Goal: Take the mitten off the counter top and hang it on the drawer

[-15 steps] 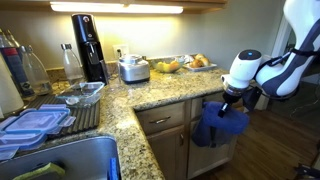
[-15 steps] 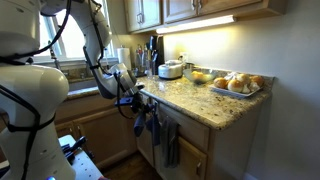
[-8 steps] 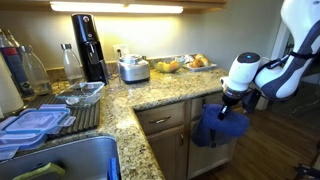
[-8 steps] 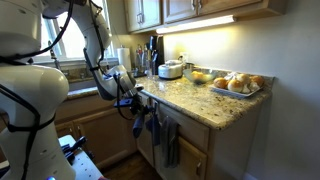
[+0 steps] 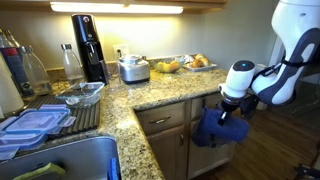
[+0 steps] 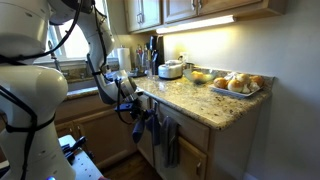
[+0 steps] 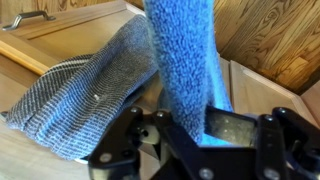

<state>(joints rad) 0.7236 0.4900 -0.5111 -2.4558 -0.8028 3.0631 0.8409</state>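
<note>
In an exterior view, my pincer [image 5: 228,110] sits just off the corner of the counter [image 5: 150,95] farthest from the sink. It's below the edge, and the mitten [image 5: 218,130] dangles under it in front of the wood fronts. So it's off the counter, but I can't see it caught on anything. The drawer [image 5: 160,120] I can make out is further back along that edge. My worry is that if I let go here it just flops to the floor, since it's soft and has nothing stiff to hook with. It looks medium blue and limp, bunched into 1 droopy lump.

In an exterior view again, the pincer [image 6: 138,104] is tucked just under the counter's front edge with the mitten [image 6: 150,124] hanging straight down. There's 1 duller cloth [image 6: 171,145] hanging just beside it. The risk here is snagging that cloth and dragging it off when I back out.

Wrist view: the mitten [image 7: 185,55] is a fuzzy, bright blue thick strip running down between my fingers, lying against a grey-blue cloth [image 7: 90,90]. A handle [image 7: 25,18] shows well apart from it. I'm squeezing the fabric. If the grip's thin, it could slip out before it's draped.
</note>
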